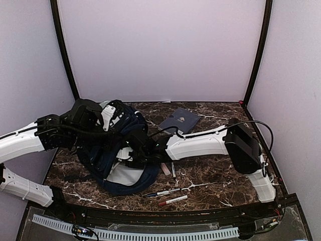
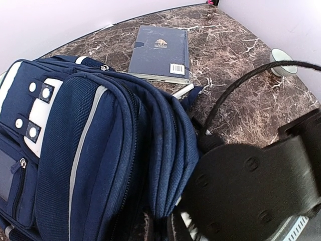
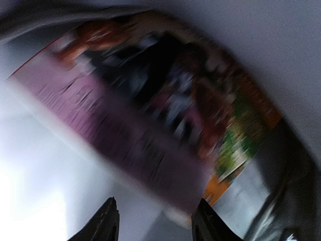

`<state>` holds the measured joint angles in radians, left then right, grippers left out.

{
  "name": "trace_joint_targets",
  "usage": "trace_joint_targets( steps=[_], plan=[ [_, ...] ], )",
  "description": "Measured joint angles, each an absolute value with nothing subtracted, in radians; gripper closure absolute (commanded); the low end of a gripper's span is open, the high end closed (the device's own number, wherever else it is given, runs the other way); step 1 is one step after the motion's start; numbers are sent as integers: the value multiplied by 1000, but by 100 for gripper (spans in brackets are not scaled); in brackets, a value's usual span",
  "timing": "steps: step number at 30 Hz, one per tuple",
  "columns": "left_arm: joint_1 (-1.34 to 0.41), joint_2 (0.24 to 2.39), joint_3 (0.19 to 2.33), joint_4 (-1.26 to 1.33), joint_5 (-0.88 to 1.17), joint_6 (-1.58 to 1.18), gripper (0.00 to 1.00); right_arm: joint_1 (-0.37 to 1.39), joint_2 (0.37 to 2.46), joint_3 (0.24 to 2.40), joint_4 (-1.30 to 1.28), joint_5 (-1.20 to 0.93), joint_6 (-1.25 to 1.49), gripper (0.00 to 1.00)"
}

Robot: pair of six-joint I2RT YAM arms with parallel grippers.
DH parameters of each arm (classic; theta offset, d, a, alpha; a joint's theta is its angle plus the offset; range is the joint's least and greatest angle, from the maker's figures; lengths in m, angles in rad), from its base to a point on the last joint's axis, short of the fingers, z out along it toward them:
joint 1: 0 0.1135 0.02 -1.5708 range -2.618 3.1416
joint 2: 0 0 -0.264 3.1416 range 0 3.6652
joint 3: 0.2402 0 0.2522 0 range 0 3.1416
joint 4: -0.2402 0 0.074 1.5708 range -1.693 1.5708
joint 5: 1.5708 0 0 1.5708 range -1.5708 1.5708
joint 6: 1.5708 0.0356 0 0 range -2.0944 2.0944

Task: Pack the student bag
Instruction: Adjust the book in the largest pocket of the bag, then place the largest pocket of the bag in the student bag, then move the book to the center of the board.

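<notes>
The student bag lies left of centre on the marble table, navy with grey patches; it fills the left of the left wrist view. My left gripper is shut on a fold of the bag's fabric at its opening edge. My right gripper is inside the bag, with its fingers apart. A blurred, colourful book with a purple cover lies just beyond its fingertips, one corner close to the right finger. From above, the right gripper's fingers are hidden in the bag's mouth.
A flat navy hardcover book lies behind the bag, also in the left wrist view. Two pens lie near the front edge. Small items lie right of the bag under the right arm.
</notes>
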<state>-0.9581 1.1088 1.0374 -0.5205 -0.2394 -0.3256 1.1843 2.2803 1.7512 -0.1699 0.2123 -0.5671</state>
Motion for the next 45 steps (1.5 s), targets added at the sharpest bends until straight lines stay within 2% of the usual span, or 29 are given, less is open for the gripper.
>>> trace_joint_targets(
  steps=[10, 16, 17, 20, 23, 25, 28, 33, 37, 45],
  plan=[
    [-966, 1108, 1000, -490, -195, -357, 100, 1161, 1933, 1507, -443, -16, -538, 50],
    [-970, 1175, 943, -454, -133, -379, 94, 1137, 1753, 1402, -543, -216, -537, 53],
    [-971, 1193, 939, -447, -118, -379, 90, 1116, 1729, 1384, -566, -252, -536, 53],
    [-971, 1246, 936, -441, -66, -377, 67, 1014, 1680, 1340, -618, -338, -525, 54],
    [-973, 1318, 965, -480, 15, -358, 51, 880, 1658, 1317, -641, -382, -494, 56],
    [-974, 1370, 1024, -527, 49, -335, 39, 798, 1653, 1314, -635, -391, -459, 55],
    [-973, 1422, 1135, -564, 73, -289, 33, 694, 1653, 1314, -609, -401, -392, 55],
    [-947, 1549, 1367, -539, 71, -216, 27, 540, 1673, 1314, -517, -405, -257, 53],
    [-889, 1773, 1589, -507, 32, -209, 22, 447, 1736, 1314, -450, -417, -157, 52],
    [-769, 2164, 1912, -464, 25, -240, 21, 361, 1856, 1314, -407, -475, -39, 49]
  ],
)
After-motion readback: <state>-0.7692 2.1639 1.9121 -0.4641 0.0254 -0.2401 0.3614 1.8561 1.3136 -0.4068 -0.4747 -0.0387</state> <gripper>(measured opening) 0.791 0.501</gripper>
